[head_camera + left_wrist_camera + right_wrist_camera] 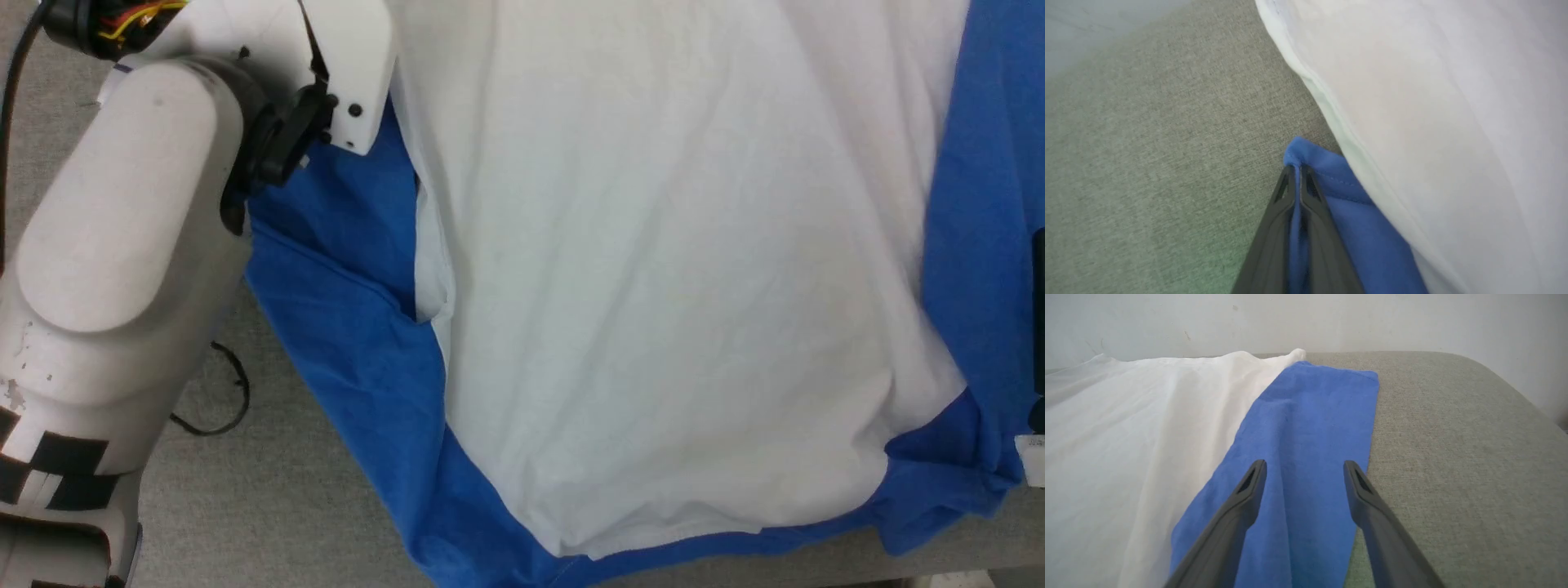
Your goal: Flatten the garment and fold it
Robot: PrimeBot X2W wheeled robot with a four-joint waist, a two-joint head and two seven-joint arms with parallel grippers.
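The left gripper (1298, 169) has its jaws pressed together on a folded blue edge of the garment (1433, 122). The pinched blue cloth shows between the fingers and just past their tips. The right gripper (1304, 467) has its jaws spread wide, with a blue strip of the garment (1126, 437) lying below the gap. Whether its fingers touch the cloth I cannot tell.

In the head view the garment (653, 286) lies spread on the surface (245, 490). Its big white panel runs from the top of the view down toward the robot, with a blue section along each side and a blue band under its near edge. The cloth runs off the top of the view, so which end is the neck I cannot tell. In the right wrist view the blue strip runs straight away from the fingers to a squared end near the far edge, with the white panel along its left side. The white panel is creased, and the blue is bunched at the near right corner.

The surface (1453, 457) is grey woven fabric with a rounded far corner, and a pale wall (1331, 318) stands behind it.

The left arm (122, 204) covers the garment's upper left part in the head view. A thin black cable (224, 392) loops on the surface beside it.
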